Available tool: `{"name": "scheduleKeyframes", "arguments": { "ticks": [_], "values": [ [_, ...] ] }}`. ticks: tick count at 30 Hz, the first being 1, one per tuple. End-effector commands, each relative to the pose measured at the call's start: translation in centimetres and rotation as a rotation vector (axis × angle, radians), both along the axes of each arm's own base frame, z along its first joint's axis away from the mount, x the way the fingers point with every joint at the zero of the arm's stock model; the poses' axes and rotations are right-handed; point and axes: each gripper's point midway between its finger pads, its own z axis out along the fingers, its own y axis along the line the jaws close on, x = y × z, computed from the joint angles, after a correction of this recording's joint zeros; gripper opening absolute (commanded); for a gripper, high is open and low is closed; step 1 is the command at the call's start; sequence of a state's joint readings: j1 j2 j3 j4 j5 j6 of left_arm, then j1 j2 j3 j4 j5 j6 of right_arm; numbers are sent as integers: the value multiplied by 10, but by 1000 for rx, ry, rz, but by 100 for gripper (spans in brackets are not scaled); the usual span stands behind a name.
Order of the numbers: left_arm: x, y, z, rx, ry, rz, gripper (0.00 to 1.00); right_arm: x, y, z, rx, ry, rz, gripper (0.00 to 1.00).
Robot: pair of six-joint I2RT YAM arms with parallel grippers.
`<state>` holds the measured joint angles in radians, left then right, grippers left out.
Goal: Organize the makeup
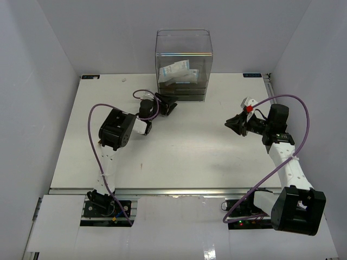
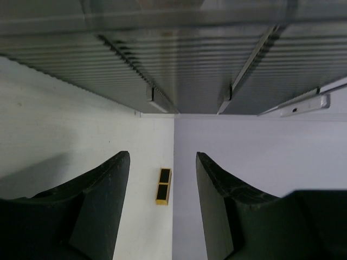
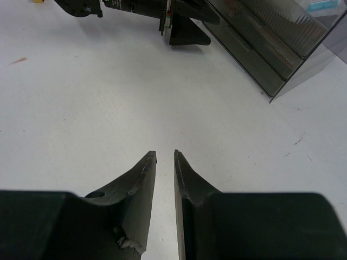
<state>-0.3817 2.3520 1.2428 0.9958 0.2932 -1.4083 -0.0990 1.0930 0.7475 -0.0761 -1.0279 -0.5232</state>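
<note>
The white-blue sachet packets (image 1: 179, 71) lie inside the top part of the clear acrylic drawer box (image 1: 183, 59) at the back middle of the table. A blue corner of one shows in the right wrist view (image 3: 324, 5). Palettes, black compact and dark tube are out of view. My left gripper (image 1: 169, 104) is open and empty, just in front of the box's lower drawers (image 2: 190, 81). My right gripper (image 1: 234, 124) is empty, its jaws shut to a thin gap, well above bare table (image 3: 165, 154) at mid right, pointing left.
The box's dark ribbed drawer fronts (image 3: 255, 43) face the arms. A small yellow-framed black tag (image 2: 164, 186) lies at the table's edge by the wall. The white walls stand close on the left, right and back. Purple cables loop over both arms.
</note>
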Motion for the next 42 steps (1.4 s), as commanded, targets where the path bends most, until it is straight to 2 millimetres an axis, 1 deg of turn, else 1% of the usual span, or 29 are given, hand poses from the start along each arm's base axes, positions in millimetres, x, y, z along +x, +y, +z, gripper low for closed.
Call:
{"name": "scheduleKeyframes", "arguments": {
  "ticks": [1,6,10,14,17,21,23,26,28,32,42],
  "values": [
    [21,-1,19,-73,-20,68,62,0,0,6,13,-11,9,26],
    [28,-3,10,-96,26,97,61,1,0,6,11,-13,9,26],
    [33,-3,6,-93,45,122,57,1,0,6,12,-12,8,26],
    [38,-2,5,-110,53,147,53,1,0,6,11,-11,6,26],
    [44,-3,8,-116,48,152,51,0,0,7,11,-13,6,26],
    [47,-5,3,-113,67,159,50,0,-1,7,11,-14,4,26],
    [48,-5,-1,-113,81,169,47,1,-1,7,10,-14,3,26],
    [49,-6,-4,-119,90,176,35,1,-1,7,10,-15,1,26],
    [49,-6,-5,-120,93,179,29,1,-2,8,10,-17,0,26],
    [48,-7,-8,-122,96,181,22,1,-2,8,12,-16,-1,26],
    [41,-5,-8,-131,79,176,10,1,-3,8,14,-12,-4,26]
  ]
}}
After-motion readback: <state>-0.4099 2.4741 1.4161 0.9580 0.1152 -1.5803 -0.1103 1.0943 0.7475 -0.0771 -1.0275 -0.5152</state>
